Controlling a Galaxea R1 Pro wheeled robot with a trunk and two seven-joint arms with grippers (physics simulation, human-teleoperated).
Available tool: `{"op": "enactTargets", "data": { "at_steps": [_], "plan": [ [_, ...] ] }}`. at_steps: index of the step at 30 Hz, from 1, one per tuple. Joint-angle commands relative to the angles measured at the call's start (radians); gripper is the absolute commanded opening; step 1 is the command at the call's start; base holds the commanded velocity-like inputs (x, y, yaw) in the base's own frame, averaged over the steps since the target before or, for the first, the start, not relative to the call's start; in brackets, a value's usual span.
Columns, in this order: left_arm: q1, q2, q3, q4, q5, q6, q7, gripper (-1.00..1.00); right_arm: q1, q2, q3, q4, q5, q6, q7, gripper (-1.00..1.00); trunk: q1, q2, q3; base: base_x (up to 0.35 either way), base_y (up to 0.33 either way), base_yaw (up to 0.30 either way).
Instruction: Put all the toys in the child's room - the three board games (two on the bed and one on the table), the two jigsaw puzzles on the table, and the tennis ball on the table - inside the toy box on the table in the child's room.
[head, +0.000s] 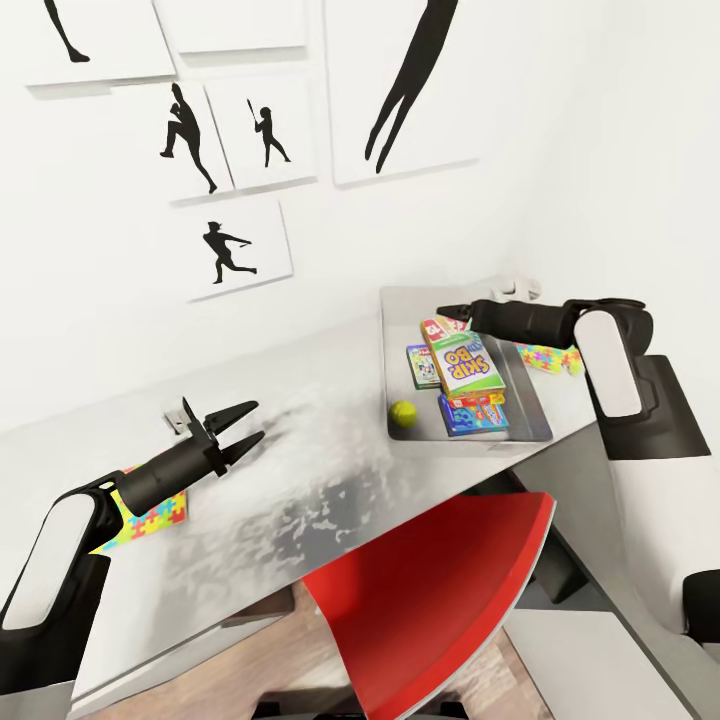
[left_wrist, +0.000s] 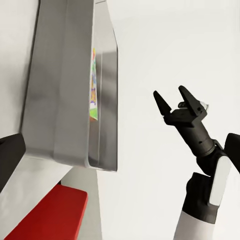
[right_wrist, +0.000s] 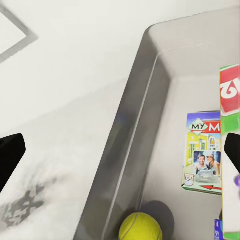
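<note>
We log the table (head: 300, 440) bearing the toy box (head: 395, 335). Inside the box: SKIP-BO game (head: 466, 364), blue game (head: 473, 413), tennis ball (head: 403, 413). Left gripper (head: 243, 428) open, away from the box; right gripper (head: 447, 314) over it, state unclear.

The left arm (head: 60, 560) covers half of a jigsaw puzzle (head: 155, 518).

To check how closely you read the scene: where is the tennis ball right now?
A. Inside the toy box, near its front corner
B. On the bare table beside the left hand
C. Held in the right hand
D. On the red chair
A. The tennis ball lies inside the toy box, near the SKIP-BO box.
</note>
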Motion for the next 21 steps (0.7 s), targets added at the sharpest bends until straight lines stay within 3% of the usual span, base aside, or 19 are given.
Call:
{"op": "enactTargets", "data": {
  "at_steps": [1,9,21],
  "plan": [
    [-0.001,0.000,0.001,0.000,-0.010,0.004,-0.011,1.00,-0.001,-0.001,0.000,-0.002,0.010,0.003,0.010,1.00,0.001,-0.002,-0.001,0.000,0.000,0.000],
    [0.000,-0.001,0.000,-0.001,-0.010,0.005,-0.015,1.00,-0.001,-0.002,-0.002,-0.008,0.010,0.003,0.010,1.00,0.001,-0.002,-0.001,-0.026,0.050,0.000],
    [0.000,-0.001,0.000,-0.001,-0.009,0.005,-0.018,1.00,-0.001,-0.001,-0.001,-0.014,0.010,0.003,0.010,1.00,0.001,-0.002,-0.001,-0.081,0.208,0.000]
  ]
}}
